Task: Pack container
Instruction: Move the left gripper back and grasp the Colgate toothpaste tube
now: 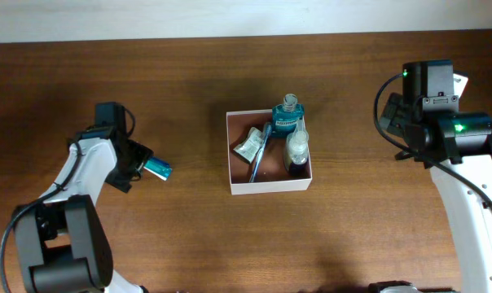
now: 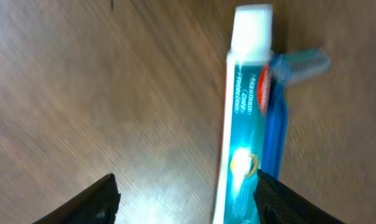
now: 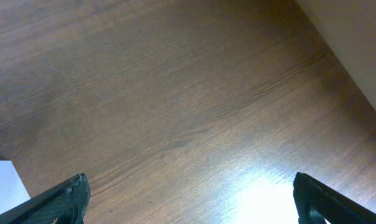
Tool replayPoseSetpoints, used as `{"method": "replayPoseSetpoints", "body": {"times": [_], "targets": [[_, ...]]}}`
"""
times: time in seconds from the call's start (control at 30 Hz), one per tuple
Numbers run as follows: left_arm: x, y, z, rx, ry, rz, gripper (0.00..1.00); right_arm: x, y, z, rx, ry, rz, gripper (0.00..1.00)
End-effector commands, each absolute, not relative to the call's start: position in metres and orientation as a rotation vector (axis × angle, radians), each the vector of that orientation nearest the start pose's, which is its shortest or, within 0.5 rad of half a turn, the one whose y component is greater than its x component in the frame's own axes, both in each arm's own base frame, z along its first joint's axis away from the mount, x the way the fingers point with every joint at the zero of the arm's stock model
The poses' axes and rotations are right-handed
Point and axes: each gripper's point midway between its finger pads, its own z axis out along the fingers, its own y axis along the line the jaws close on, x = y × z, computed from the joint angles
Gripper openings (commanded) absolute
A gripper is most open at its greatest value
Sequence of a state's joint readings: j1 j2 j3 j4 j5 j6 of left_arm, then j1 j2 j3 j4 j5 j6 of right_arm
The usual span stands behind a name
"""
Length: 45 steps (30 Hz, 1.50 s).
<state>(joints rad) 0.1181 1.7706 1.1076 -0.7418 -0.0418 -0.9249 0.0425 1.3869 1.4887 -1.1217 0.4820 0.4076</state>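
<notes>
Two items, a toothpaste tube and a touching blue handle, sit at the parted jaws of your left gripper, well apart from the mid-table container, so closing could pinch both; your right gripper gapes empty.

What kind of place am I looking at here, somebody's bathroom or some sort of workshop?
Probably a robotics test bench, not a home: a left arm and right arm flank a plain wooden table, with toiletries staged in a container.

The tube runs off the bottom edge and partly hides a blurred blue thing; the right wrist view shows only a corner of the container.
</notes>
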Motion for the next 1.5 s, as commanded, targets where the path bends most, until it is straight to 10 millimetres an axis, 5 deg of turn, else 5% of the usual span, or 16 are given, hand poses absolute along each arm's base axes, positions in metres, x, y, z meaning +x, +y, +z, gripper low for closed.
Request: {"method": "replayPoseSetpoints", "body": {"times": [0.0,0.43,0.73,1.0,1.27,1.47], "targets": [[0.346,0.051,0.028,-1.548,2.483,-0.085,0.69,0.331,-0.07,0.269,0.629,2.379,-0.452,0.99],[0.365,0.05,0.031,-1.571,2.395,-0.158,0.68,0.331,-0.07,0.269,0.629,2.379,-0.452,0.99],[0.356,0.038,-0.007,-1.651,2.49,-0.181,0.7,0.332,-0.07,0.269,0.629,2.378,-0.451,0.99],[0.338,0.036,-0.01,-1.687,2.549,-0.138,0.68,0.331,-0.07,0.269,0.629,2.379,-0.452,0.98],[0.334,0.065,-0.009,-1.78,2.479,-0.14,0.68,0.331,-0.07,0.269,0.629,2.379,-0.452,0.99],[0.329,0.061,-0.008,-1.757,2.542,-0.22,0.53,0.332,-0.07,0.269,0.63,2.378,-0.452,0.99]]}}
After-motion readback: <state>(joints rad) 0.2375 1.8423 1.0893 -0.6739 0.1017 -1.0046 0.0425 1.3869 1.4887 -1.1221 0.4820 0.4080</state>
